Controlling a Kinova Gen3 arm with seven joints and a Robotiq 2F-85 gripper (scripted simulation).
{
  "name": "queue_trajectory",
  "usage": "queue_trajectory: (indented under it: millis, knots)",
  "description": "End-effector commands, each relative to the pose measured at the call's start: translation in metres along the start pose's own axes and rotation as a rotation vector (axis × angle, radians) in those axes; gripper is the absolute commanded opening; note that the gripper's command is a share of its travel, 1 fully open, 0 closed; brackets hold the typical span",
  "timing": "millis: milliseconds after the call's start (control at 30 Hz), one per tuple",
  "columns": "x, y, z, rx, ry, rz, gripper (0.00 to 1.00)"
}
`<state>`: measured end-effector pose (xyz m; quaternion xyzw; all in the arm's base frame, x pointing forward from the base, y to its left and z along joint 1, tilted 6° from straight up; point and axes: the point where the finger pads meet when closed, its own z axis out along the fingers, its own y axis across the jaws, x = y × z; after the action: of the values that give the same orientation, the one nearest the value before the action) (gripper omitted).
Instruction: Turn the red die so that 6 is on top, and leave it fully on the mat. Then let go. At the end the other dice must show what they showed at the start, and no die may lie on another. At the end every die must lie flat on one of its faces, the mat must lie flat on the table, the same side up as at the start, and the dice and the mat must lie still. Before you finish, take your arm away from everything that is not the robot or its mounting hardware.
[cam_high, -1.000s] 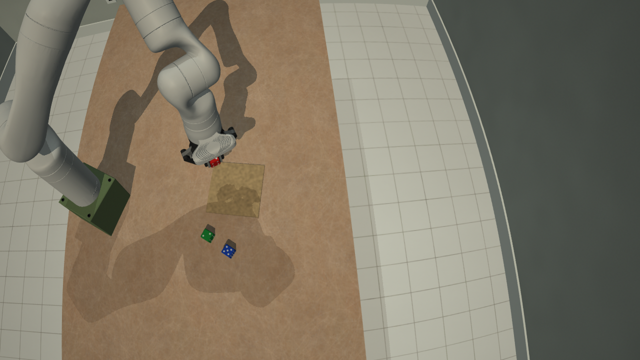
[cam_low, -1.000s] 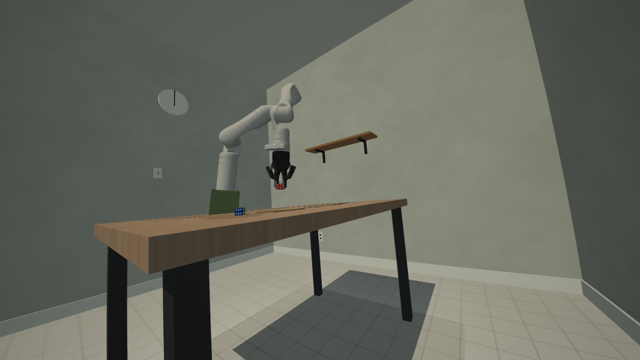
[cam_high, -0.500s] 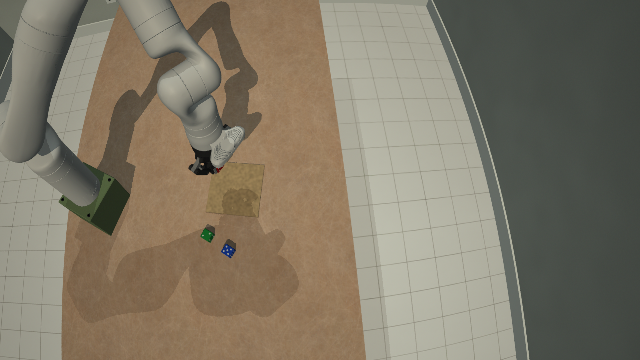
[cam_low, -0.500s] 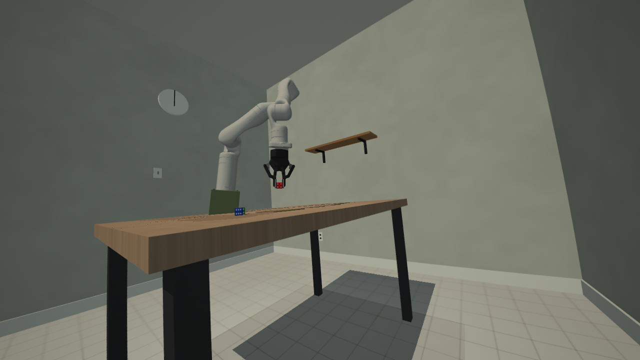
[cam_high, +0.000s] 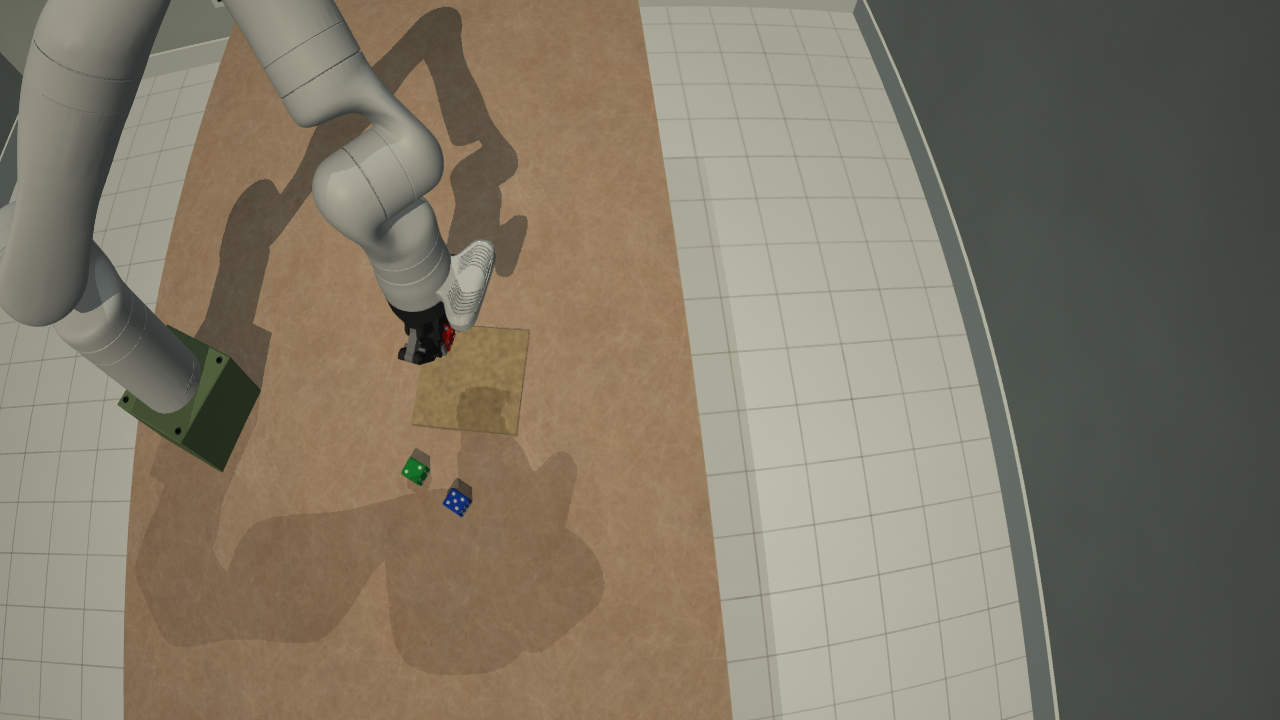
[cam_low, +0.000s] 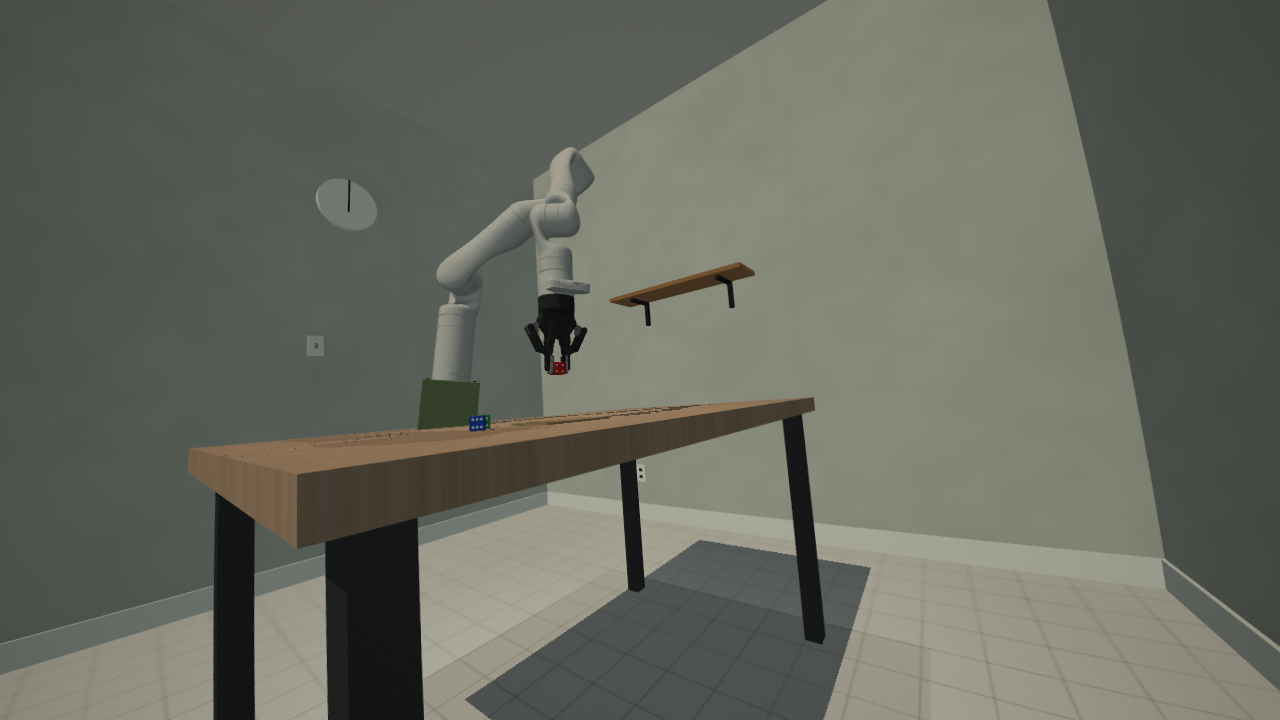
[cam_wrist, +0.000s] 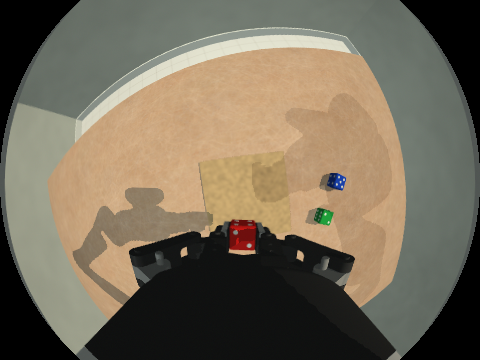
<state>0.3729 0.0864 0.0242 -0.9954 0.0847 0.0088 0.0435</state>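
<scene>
Jaws: the black two-finger jaws of the gripper (cam_wrist: 243, 238) pinch a small red cube die with white pips (cam_wrist: 243, 235), one finger on each side of it.
Red die position: held in the air well above the desk, seen clearly in the exterior view (cam_low: 558, 367); from the top view (cam_high: 448, 336) it hangs over the upper-left corner region of the mat, mostly hidden by the wrist.
Red die face: the face turned toward the wrist camera shows pips near its corners; the count is too small to read.
Mat: a thin square tan cork-like mat (cam_wrist: 230, 183) lies flat on the long brown wooden desk (cam_wrist: 134, 160), partly under the arm's shadow.
Green die: a small green cube die with white pips (cam_wrist: 324, 216) rests on the desk just off the mat, not touching it.
Blue die: a small blue cube die with white pips (cam_wrist: 336, 182) rests on the desk near the green one, apart from it and from the mat.
Arm base: a dark green block pedestal (cam_high: 234, 413) sits at the desk's edge, well apart from the dice.
</scene>
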Motion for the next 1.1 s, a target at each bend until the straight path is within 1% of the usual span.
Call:
queue_trajectory:
  millis: [0,100,333,600,1067]
  knots:
    - [0.004,0.003,-0.003,0.009,0.009,-0.035,0.21]
    - [0.005,0.003,-0.003,0.01,0.011,-0.056,0.21]
    - [0.01,0.006,-0.005,0.012,0.022,-0.181,0.21]
    - [0.014,0.007,-0.007,0.012,0.032,-0.28,0.21]
    - [0.017,0.009,-0.009,0.012,0.04,-0.353,0.21]
